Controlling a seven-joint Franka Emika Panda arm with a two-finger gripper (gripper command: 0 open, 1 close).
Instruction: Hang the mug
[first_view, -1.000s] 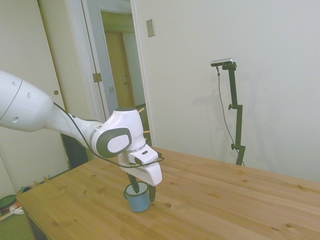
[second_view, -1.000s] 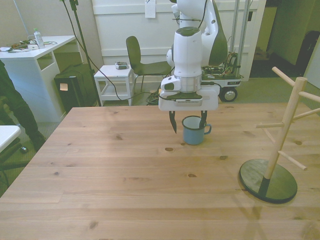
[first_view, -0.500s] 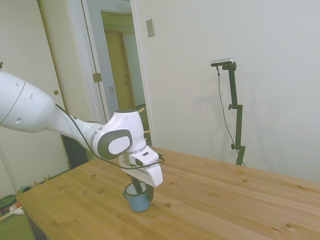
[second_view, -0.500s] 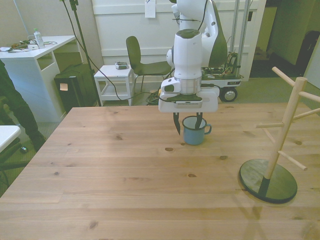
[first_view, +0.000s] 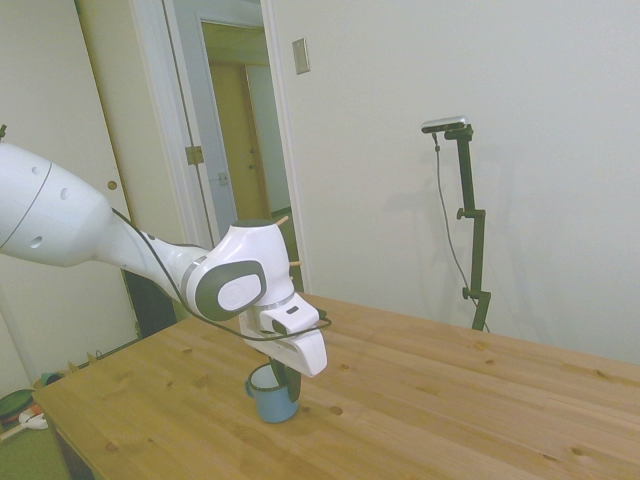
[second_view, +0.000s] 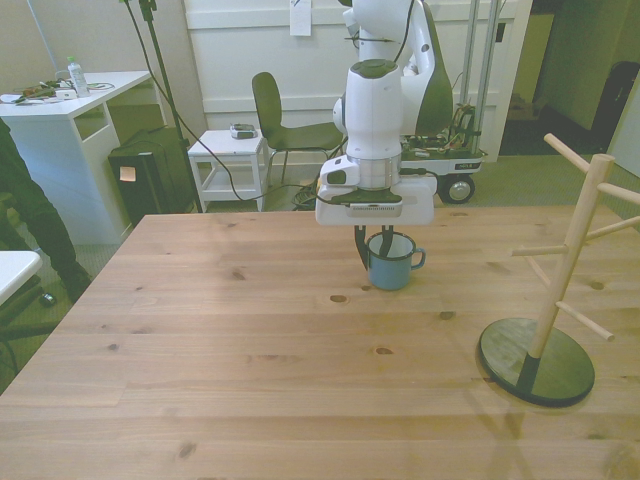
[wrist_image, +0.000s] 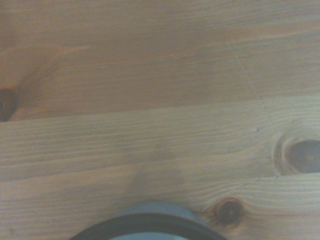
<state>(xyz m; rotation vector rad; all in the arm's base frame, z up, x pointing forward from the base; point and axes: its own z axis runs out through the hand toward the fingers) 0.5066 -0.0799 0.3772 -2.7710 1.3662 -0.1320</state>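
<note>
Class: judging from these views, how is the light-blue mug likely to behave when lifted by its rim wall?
The mug looks rigid enamel, so it probably won't deform. Its glossy wall may slip. The gripper pinches one side, so it could tilt.

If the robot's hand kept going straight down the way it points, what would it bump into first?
The hand points down at the mug, with one finger on each side of the mug's wall near the rim. Going further down, it would probably hit the mug's bottom or the table under it first; the depth is hard to judge.
</note>
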